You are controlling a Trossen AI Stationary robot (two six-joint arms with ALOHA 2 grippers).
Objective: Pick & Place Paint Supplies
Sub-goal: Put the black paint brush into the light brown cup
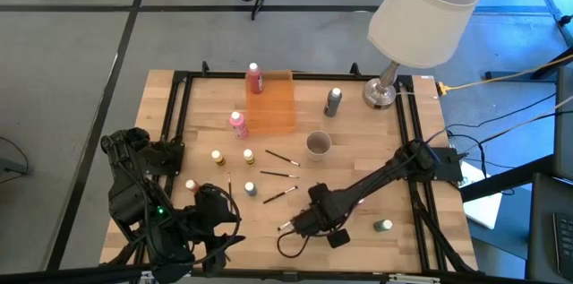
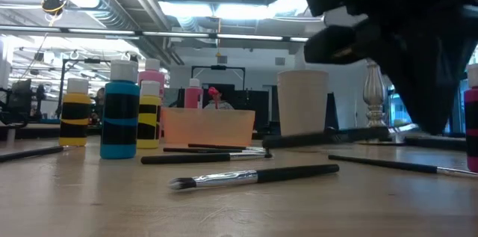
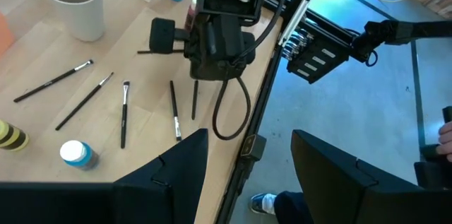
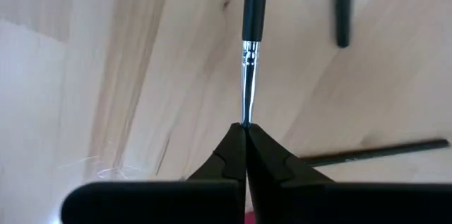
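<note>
Closest to the low camera, a paintbrush (image 2: 258,176) is seen lying flat on the surface (image 1: 358,172), pale end outward. Right hand (image 4: 245,133) is down at the near edge, fingers pressed fully together on the very tip of another brush's pale end; the dark handle runs straight away from the fingertips.

Risk: only the thin tip is pinched, so the brush could be levered out or swing and drop once lifted. Another brush (image 4: 342,8) lies just beside and could be knocked.

Left hand (image 3: 247,171) is held half open and empty over the near edge, beside the right arm. Other brushes (image 1: 282,159) and bottles (image 1: 248,156) are scattered mid-surface; a pink bottle (image 1: 254,79) stands by the orange tray (image 1: 273,105), near the cup (image 1: 319,144).
</note>
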